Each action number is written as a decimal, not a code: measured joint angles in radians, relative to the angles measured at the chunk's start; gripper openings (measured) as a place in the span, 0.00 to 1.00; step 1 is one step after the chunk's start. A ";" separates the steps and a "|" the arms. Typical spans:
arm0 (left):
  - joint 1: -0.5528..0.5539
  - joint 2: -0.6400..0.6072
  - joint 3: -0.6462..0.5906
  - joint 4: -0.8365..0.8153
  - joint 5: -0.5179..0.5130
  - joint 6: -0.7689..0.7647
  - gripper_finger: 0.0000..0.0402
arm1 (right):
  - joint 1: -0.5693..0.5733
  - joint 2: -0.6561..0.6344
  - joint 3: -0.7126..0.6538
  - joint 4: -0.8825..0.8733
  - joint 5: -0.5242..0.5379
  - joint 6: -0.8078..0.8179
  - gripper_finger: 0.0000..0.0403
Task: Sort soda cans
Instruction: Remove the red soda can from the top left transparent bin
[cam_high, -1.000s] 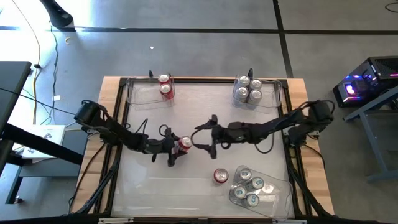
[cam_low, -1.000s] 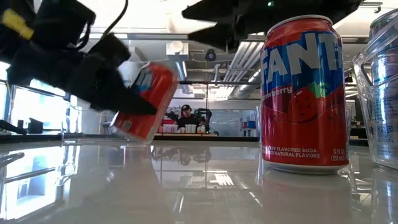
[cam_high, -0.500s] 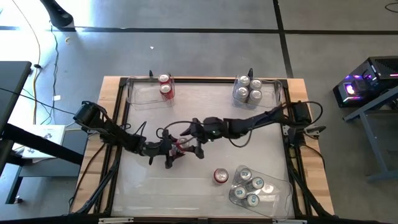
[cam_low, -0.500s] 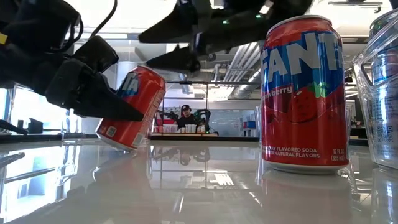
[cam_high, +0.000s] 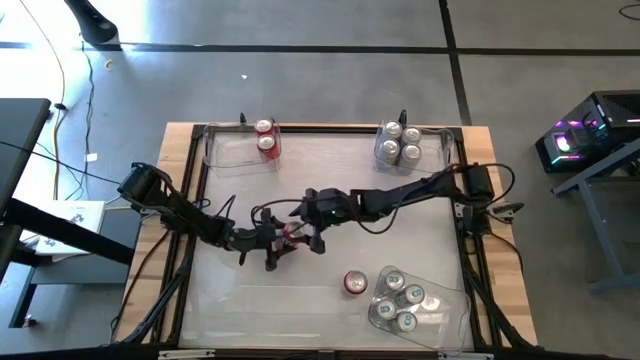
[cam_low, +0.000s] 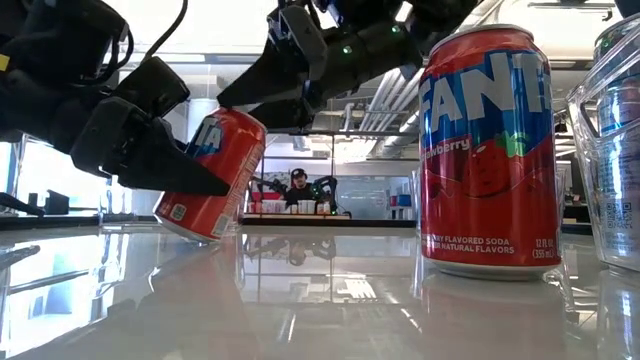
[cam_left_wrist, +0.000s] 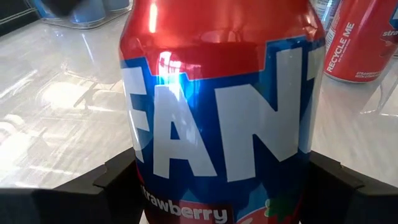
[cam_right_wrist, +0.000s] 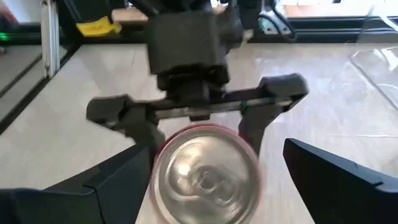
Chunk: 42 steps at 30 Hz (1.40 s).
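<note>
Near the table's middle, the left gripper (cam_high: 281, 243) clamps a tilted red can (cam_low: 211, 175) while the right gripper (cam_high: 308, 222), spread wide, straddles its top and should close squarely first; bins (cam_high: 228, 152) hold two red cans far-left, four silver far-right, four more near-right.

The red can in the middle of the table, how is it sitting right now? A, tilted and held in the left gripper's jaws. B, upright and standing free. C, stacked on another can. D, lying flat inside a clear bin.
A: the low view shows the red can leaning over, clamped by the left gripper, with the right gripper open right beside it.
</note>
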 joint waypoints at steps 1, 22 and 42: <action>0.000 0.000 0.000 0.000 0.000 0.000 0.75 | 0.002 0.007 0.000 0.003 0.003 -0.003 0.87; 0.020 -0.001 -0.001 -0.004 0.046 -0.004 0.80 | 0.014 0.066 0.033 -0.034 -0.005 0.029 0.70; -0.016 -0.206 -0.002 -0.532 -0.091 -0.157 0.83 | 0.026 0.067 0.286 -0.567 0.123 -0.004 0.70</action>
